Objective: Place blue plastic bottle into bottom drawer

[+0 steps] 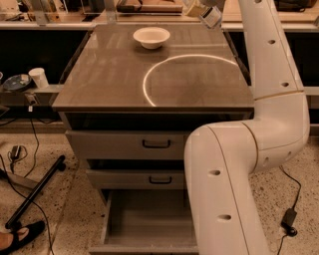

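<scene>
My gripper (198, 8) is at the top edge of the camera view, above the back right corner of the cabinet top. It is shut on the blue plastic bottle (211, 17), a clear bottle with a white-and-bluish label, held tilted in the air; only its lower part shows. The bottom drawer (144, 221) is pulled open at the foot of the cabinet, with a plain grey interior and nothing in it. My white arm (234, 189) covers the drawer's right side.
A white bowl (151, 37) stands at the back of the cabinet top (109, 79). The two upper drawers (124, 144) with dark handles are shut. A white cup (37, 77) stands on a shelf at left. A black pole (35, 191) and a shoe (22, 236) lie on the floor.
</scene>
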You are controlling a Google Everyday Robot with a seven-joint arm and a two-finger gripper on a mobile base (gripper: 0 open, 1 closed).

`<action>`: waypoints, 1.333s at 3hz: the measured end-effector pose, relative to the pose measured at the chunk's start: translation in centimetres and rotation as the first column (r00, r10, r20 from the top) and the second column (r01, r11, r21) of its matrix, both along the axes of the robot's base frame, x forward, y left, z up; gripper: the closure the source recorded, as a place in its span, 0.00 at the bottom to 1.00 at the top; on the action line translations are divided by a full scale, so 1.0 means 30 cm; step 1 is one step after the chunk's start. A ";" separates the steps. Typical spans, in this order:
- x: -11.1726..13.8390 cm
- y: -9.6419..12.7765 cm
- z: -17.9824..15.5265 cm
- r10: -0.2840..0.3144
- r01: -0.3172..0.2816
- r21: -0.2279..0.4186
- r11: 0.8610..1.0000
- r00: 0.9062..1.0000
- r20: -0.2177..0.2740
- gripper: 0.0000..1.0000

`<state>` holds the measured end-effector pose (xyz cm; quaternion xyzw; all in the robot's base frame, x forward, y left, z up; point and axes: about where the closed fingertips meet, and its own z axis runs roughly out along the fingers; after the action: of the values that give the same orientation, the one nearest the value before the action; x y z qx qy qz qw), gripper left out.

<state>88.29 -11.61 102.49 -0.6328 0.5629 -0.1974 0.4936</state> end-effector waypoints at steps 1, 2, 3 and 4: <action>0.003 -0.010 -0.008 -0.007 0.007 -0.014 1.000 1.000 -0.001 1.00; 0.005 -0.041 -0.016 -0.025 0.025 -0.042 0.999 1.000 0.001 1.00; -0.018 -0.196 0.069 -0.138 0.141 -0.046 0.989 0.988 0.065 1.00; -0.017 -0.196 0.069 -0.138 0.141 -0.046 0.989 0.988 0.065 1.00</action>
<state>87.76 -17.48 104.56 -0.5977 0.5852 -0.2651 0.4795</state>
